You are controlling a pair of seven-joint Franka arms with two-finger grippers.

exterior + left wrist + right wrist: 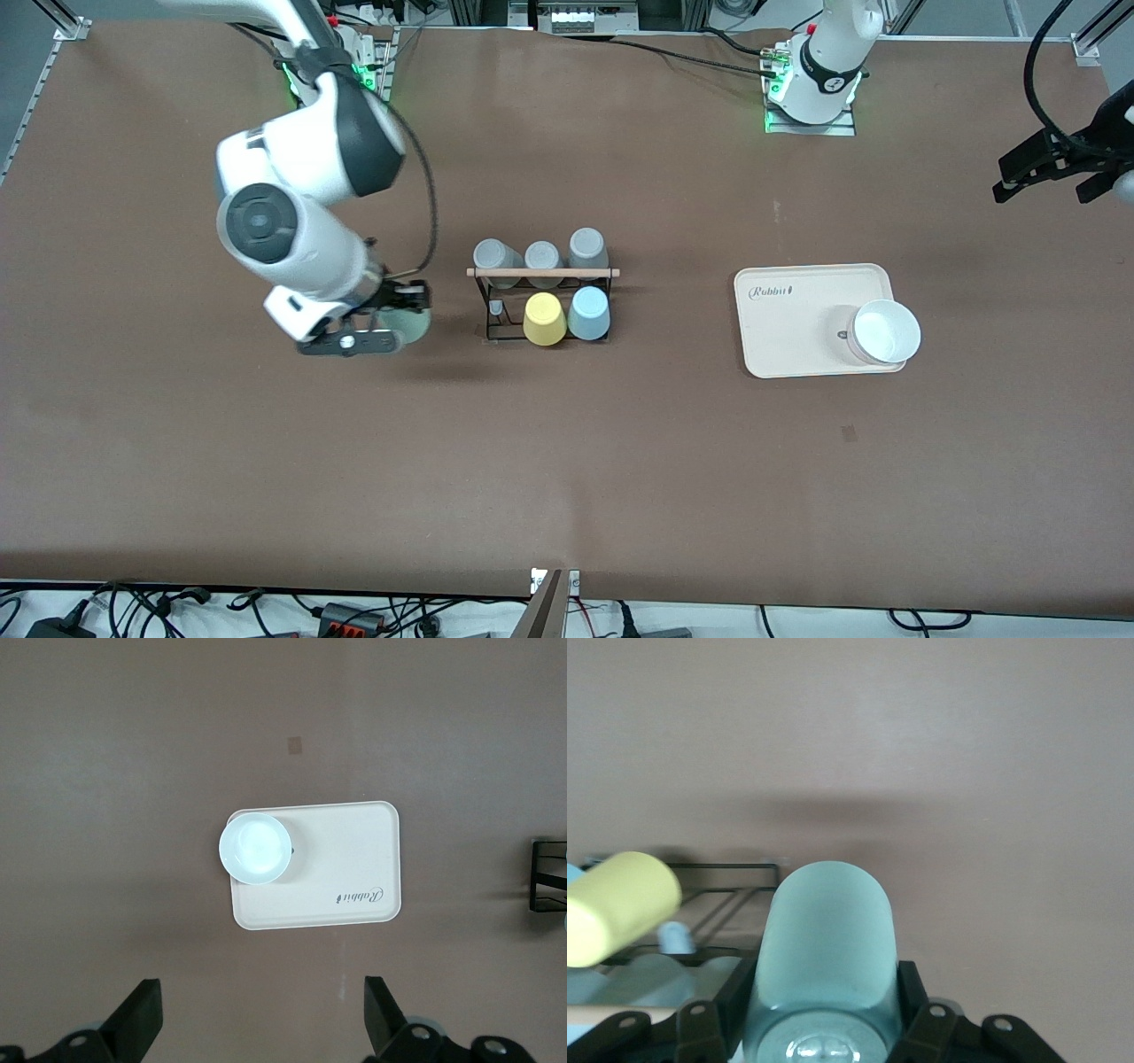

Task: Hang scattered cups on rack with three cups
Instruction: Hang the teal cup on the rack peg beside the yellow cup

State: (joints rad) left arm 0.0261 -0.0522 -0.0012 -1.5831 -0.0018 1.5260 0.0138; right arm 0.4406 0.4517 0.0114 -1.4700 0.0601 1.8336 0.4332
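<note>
We have the right gripper clamped on the pale mint green tapered cup, held upside down in the air over bare brown table, just beside the rack at the right arm's end. In the right wrist view its fingers press both flanks of the cup.

We see the small black wire frame rack with a light wooden rod across its top mid-table. On it: three grey cups in a row farther from the front camera, then a yellow cup and the light blue tapered cup side by side on the nearer row. The light blue cup sits at the end toward the left arm, touching the yellow one. One short blue-tipped peg on the nearer row is bare, at the end toward the right arm.

Left gripper waits high, over the table near the left arm's end, fingers spread wide, holding nothing.

A beige rectangular tray lies well apart from the rack, toward the left arm's end. A white round bowl sits on its corner nearer the front camera, overhanging the edge.
</note>
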